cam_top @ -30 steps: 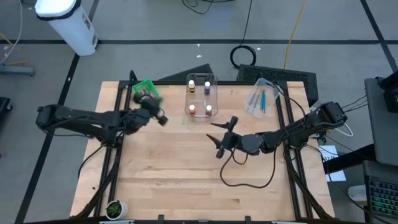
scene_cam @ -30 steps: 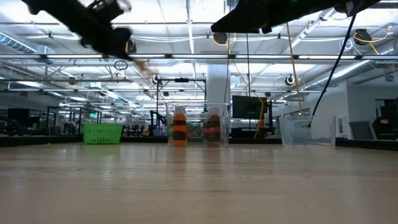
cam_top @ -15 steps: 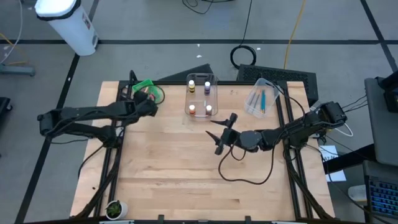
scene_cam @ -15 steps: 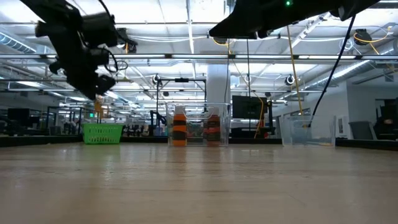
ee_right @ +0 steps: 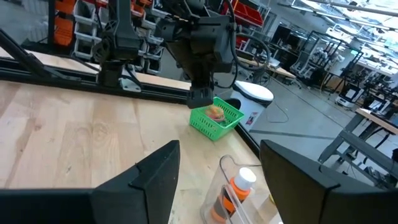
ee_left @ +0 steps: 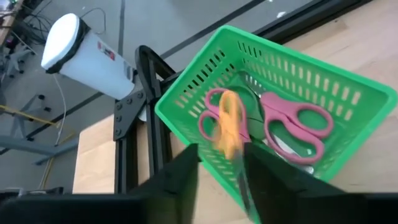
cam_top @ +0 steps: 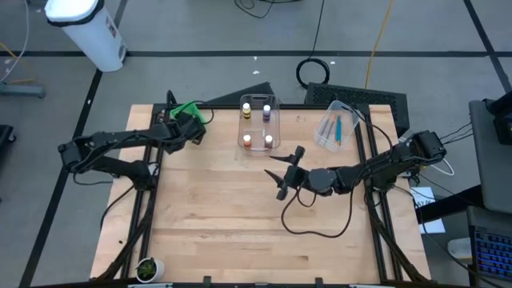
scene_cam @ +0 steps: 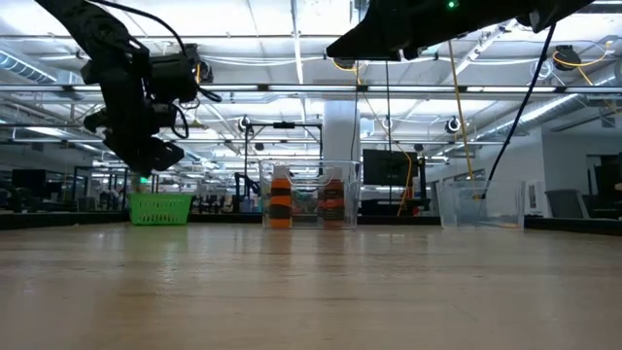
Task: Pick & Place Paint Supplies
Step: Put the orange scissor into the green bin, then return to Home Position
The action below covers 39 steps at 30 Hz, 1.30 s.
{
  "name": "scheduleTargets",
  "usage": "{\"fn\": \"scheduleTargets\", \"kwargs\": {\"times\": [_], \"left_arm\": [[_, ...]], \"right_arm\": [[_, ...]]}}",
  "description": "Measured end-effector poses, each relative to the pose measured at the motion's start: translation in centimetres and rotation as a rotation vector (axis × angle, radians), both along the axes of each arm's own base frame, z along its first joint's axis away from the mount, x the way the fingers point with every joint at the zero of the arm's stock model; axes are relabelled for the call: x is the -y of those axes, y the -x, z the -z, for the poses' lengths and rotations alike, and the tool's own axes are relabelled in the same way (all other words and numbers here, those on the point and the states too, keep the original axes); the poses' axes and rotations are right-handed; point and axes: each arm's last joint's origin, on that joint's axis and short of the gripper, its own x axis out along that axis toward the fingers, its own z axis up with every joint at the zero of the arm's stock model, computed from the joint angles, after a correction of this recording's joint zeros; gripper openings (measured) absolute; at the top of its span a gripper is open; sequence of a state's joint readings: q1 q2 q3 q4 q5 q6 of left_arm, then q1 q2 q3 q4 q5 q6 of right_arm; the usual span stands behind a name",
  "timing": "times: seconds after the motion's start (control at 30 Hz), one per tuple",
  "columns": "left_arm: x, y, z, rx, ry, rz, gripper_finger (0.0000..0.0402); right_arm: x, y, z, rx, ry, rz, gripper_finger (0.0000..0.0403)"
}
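Scissors with orange handles (ee_left: 229,127) are being let go by the left pincer (cam_top: 190,128), into the green bin (ee_left: 323,99) at the upper left of the high view. Pink scissors (ee_left: 292,124) are seen lying inside that bin. The right pincer (cam_top: 286,172) is held spread wide over the tabletop (cam_top: 224,224) at centre.

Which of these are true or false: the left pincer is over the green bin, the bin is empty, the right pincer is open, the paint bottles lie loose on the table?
1. The left pincer is over the green bin. True.
2. The bin is empty. False: pink scissors lie in it.
3. The right pincer is open. True, over bare table.
4. The paint bottles lie loose on the table. False: they stand in a clear tub.
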<state>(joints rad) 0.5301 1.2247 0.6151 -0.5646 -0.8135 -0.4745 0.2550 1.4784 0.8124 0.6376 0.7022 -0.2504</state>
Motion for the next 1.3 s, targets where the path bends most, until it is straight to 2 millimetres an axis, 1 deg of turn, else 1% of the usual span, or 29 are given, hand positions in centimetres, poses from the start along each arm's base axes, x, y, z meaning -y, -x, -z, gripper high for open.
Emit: {"fn": "scheduleTargets", "kwargs": {"times": [0.1, 0.2, 0.3, 0.37, 0.47, 0.53, 0.6, 0.67, 0.73, 0.8, 0.87, 0.93, 1.03, 1.1, 1.23, 1.27, 1.3], "left_arm": [[0.0, 0.0, -0.1, 0.002, -0.001, 0.001, 0.0181], [0.1, 0.1, -0.3, -0.001, 0.010, 0.028, 0.0227], [0.2, 0.0, -0.6, 0.002, 0.060, 0.095, 0.0260], [0.3, -0.3, -1.4, 0.049, 0.103, 0.141, 0.0276], [0.6, -0.5, -3.6, 0.159, 0.201, 0.245, 0.0292], [1.2, -0.6, -5.3, 0.246, 0.248, 0.357, 0.0299], [2.1, -0.5, -6.9, 0.326, 0.264, 0.493, 0.0303], [3.4, 0.2, -8.4, 0.385, 0.244, 0.622, 0.0305], [4.9, 1.3, -9.7, 0.450, 0.193, 0.727, 0.0304], [6.4, 2.7, -10.1, 0.501, 0.140, 0.816, 0.0303], [7.7, 3.9, -9.8, 0.580, 0.065, 0.896, 0.0304], [8.6, 4.9, -8.8, 0.653, -0.009, 0.974, 0.0306], [9.6, 6.1, -6.2, 0.726, -0.092, 1.069, 0.0307], [9.9, 6.7, -4.0, 0.762, -0.124, 1.088, 0.0308], [10.2, 7.0, 0.1, 0.800, -0.179, 1.111, 0.0308], [10.3, 7.0, 0.7, 0.811, -0.198, 1.125, 0.0308], [10.3, 7.0, 0.5, 0.847, -0.232, 1.141, 0.0308]], "right_arm": [[0.0, 0.0, 0.0, -0.001, 0.000, 0.000, 0.0216], [0.0, 0.0, 0.0, -0.002, -0.001, 0.000, 0.0214], [0.0, 0.0, 0.0, -0.002, -0.001, 0.000, 0.0213], [0.0, 0.0, 0.0, -0.002, -0.001, 0.000, 0.0213], [0.0, 0.0, 0.0, -0.004, -0.001, 0.000, 0.0215], [0.0, 0.0, 0.1, -0.013, 0.002, 0.000, 0.0216], [0.0, 0.0, 0.3, -0.031, 0.006, 0.002, 0.0216], [-0.1, 0.2, 0.4, -0.048, 0.010, -0.001, 0.0216], [-0.2, 0.6, 0.1, -0.057, -0.004, -0.006, 0.0214], [-0.2, 1.1, -0.3, -0.049, -0.044, -0.005, 0.0212], [-0.1, 1.8, -0.8, -0.051, -0.098, 0.000, 0.0210], [0.2, 2.6, -1.5, -0.035, -0.167, 0.013, 0.0210], [0.5, 3.8, -2.1, -0.052, -0.230, 0.032, 0.0210], [0.7, 4.5, -2.4, -0.055, -0.269, 0.043, 0.0211], [1.1, 6.2, -3.6, -0.062, -0.279, 0.048, 0.0212], [1.2, 6.6, -3.9, -0.060, -0.279, 0.045, 0.0212], [1.3, 7.0, -4.2, -0.058, -0.279, 0.045, 0.0212]]}}
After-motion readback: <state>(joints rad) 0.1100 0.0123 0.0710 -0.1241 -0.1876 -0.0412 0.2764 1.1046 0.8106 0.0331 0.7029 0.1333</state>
